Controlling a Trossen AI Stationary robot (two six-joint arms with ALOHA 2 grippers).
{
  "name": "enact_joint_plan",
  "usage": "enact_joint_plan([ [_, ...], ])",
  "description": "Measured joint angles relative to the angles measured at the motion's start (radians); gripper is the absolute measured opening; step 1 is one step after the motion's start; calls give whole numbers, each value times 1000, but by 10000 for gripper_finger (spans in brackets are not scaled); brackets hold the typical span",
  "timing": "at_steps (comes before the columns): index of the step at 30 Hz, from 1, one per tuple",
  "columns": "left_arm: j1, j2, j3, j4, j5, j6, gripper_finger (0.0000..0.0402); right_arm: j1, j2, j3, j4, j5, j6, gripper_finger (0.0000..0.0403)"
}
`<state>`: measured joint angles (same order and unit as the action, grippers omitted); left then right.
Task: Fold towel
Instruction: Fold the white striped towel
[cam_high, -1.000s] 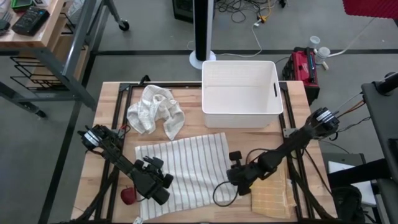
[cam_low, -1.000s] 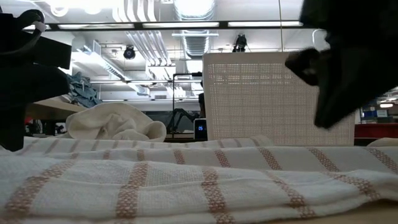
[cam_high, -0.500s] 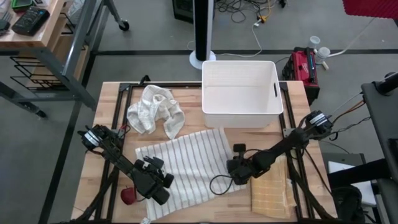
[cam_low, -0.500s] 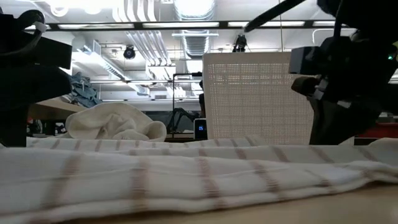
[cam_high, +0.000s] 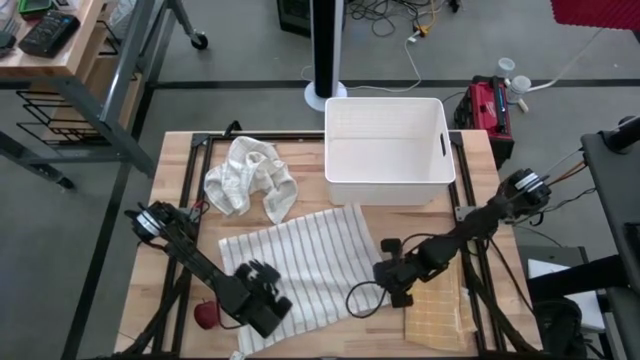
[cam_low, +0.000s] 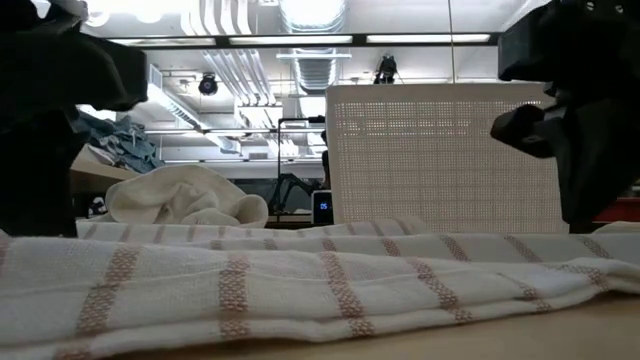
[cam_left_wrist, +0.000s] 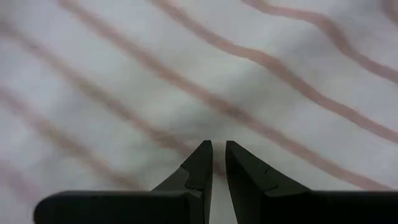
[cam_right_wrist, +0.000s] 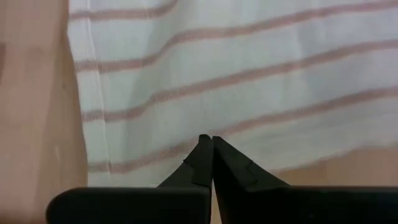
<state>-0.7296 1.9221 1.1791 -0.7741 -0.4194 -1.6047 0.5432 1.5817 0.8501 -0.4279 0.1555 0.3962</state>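
Note:
The striped towel (cam_high: 300, 262) lies spread on the table's middle, with its near edge (cam_low: 300, 310) lying in a low roll. My left gripper (cam_high: 270, 305) is over the towel's near left part, its fingers (cam_left_wrist: 217, 148) pointing steeply down and closed to a narrow slit on the cloth. My right gripper (cam_high: 390, 283) is at the towel's near right corner. It is shut, and its tips (cam_right_wrist: 206, 140) are over the striped cloth just inside the hem (cam_right_wrist: 81, 93). My left gripper comes from above, slanting, and nips the striped cloth (cam_left_wrist: 217, 127) near the towel's near left corner at its fingertips. One layer or several, I cannot tell. The towel lies on the table around the tips. My right gripper's shut tips point down at the cloth (cam_right_wrist: 205, 118) near the near right corner; I cannot tell whether they touch it.
A crumpled white towel (cam_high: 250, 180) lies at the far left. A white basket (cam_high: 388, 150) stands at the far middle. A folded yellow cloth (cam_high: 435, 315) lies at the near right, just beyond my right gripper. A small red thing (cam_high: 205, 315) sits near the left arm.
My left gripper has gone toward the table's near right and tipped more steeply down. My right gripper has edged a little to the right. The towel's near edge was stirred and now lies lower and flatter, and its right near corner has shifted a little.

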Motion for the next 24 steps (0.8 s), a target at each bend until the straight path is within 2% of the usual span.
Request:
enact_joint_plan([
  [3,0,11,-3,93,-4,44,36,6,37,-5,4,-48,15,0],
  [7,-2,14,-1,120,-5,49,36,15,92,-2,88,-193,3,0],
  [12,-4,13,-1,118,0,52,36,22,81,-3,100,-222,0,0],
  [15,-4,5,-3,119,10,52,36,20,34,-1,75,-188,-3,0],
  [19,-5,-16,-4,154,24,78,36,20,-23,8,61,-80,-20,0],
  [24,20,-14,-4,351,17,258,36,0,-43,10,67,8,-45,0],
])
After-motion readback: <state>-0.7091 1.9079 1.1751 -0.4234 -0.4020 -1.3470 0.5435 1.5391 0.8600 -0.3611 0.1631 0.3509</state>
